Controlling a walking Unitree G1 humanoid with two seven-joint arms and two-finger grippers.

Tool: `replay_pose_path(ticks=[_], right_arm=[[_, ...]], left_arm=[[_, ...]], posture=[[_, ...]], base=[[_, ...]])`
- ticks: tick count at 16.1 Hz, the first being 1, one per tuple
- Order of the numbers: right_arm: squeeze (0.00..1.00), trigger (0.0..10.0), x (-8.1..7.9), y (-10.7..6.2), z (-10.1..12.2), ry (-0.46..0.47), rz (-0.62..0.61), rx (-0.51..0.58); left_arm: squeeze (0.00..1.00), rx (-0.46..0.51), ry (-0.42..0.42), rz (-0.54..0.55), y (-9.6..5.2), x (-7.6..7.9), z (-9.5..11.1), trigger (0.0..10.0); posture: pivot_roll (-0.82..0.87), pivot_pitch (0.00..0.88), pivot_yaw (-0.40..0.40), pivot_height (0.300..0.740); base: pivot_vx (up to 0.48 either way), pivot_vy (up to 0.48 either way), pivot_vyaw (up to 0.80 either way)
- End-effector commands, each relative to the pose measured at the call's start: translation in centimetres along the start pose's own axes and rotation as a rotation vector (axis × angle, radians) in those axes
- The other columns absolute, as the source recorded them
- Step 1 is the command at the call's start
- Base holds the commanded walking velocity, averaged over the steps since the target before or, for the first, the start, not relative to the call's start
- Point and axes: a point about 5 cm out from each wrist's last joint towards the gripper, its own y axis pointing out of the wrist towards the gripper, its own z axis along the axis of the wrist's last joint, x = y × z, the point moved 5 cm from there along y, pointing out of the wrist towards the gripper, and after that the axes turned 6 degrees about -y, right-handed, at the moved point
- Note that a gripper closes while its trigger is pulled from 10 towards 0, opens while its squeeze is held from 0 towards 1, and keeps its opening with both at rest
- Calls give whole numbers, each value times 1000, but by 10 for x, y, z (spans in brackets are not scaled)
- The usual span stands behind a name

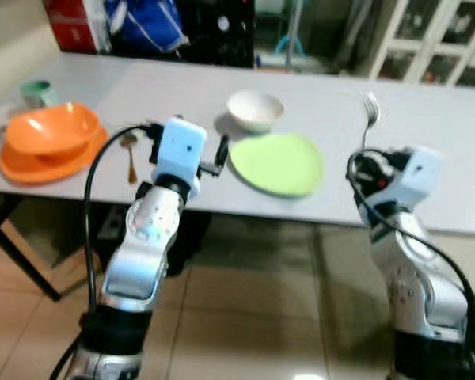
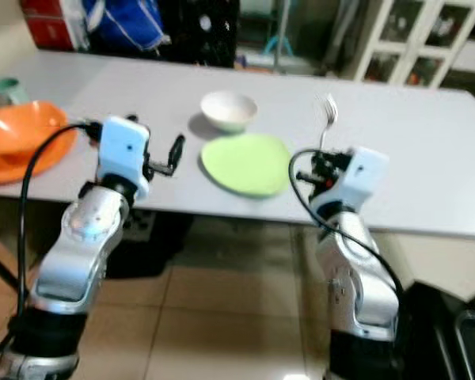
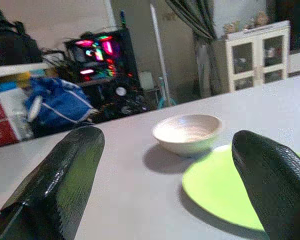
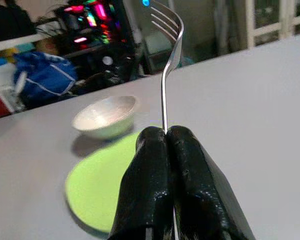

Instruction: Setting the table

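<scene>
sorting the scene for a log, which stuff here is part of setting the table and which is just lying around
Part of the job:
- fork, clamped in the right hand
- green plate
- white bowl
- spoon
- orange bowl on its orange plate
- left hand, open and empty

Lying about:
- blue bag
- red box
- white cabinet
- green cup

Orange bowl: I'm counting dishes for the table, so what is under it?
The orange bowl sits on an orange plate at the table's left end. The bowl covers the plate's middle, so anything between them cannot be seen.
</scene>
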Motion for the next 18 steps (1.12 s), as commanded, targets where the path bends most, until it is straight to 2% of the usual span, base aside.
replay_pose_path(ticks=[1,6,9,12,18], right_arm=[[0,10000,-10,-2,3,10,33,8],[0,10000,-12,-2,2,7,42,-3],[0,10000,-6,-3,-6,-7,20,-44],[0,10000,-5,-4,-10,-23,21,-66],[0,10000,-9,-3,-17,-75,56,-111]], left_arm=[[0,-2,5,22,-2,-9,-1,10000],[0,-17,10,16,-2,-8,-5,10000],[0,-23,8,-1,-2,-4,-7,10000],[0,-20,1,-13,-2,-1,-7,10000],[0,-52,24,-55,-1,5,-13,10000]], posture=[[-24,0,-35,740],[-34,0,-28,740],[-42,0,-22,740],[-47,0,-19,740],[-55,0,-20,740]], base=[[405,0,0],[397,0,0],[394,0,0],[393,0,-788],[298,0,0]])
